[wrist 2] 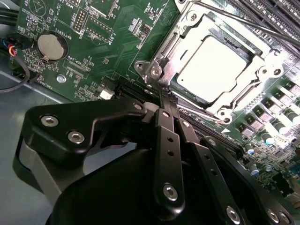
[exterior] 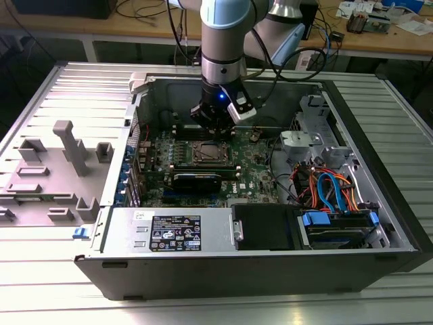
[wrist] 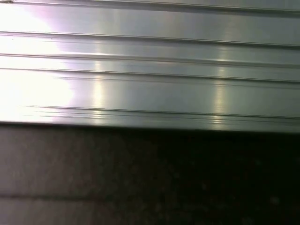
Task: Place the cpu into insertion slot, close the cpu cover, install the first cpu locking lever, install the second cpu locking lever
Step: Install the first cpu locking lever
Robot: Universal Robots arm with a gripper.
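The cpu [wrist 2: 213, 70], a pale grey square, lies flat in the insertion slot [exterior: 206, 153] on the green motherboard inside the open computer case. The silver cpu cover [wrist 2: 185, 35] lies closed around it, and the chip shows through its window. A thin locking lever rod [wrist 2: 243, 24] runs along the socket's far side. Another rod [wrist 2: 201, 116] lies along the side nearest my fingers. My gripper [wrist 2: 164, 93] is shut, its black fingertips pressed together at the socket's corner, right by that lever's end. In the exterior view the gripper [exterior: 215, 128] hangs just behind the socket.
A coin battery [wrist 2: 50, 46] and memory slots [wrist 2: 276, 9] flank the socket. A long black card [exterior: 196, 179], a power supply box [exterior: 172, 230] and coloured cables [exterior: 331, 186] fill the case. A grey fixture [exterior: 64, 162] stands on the ribbed metal table [wrist: 150, 70].
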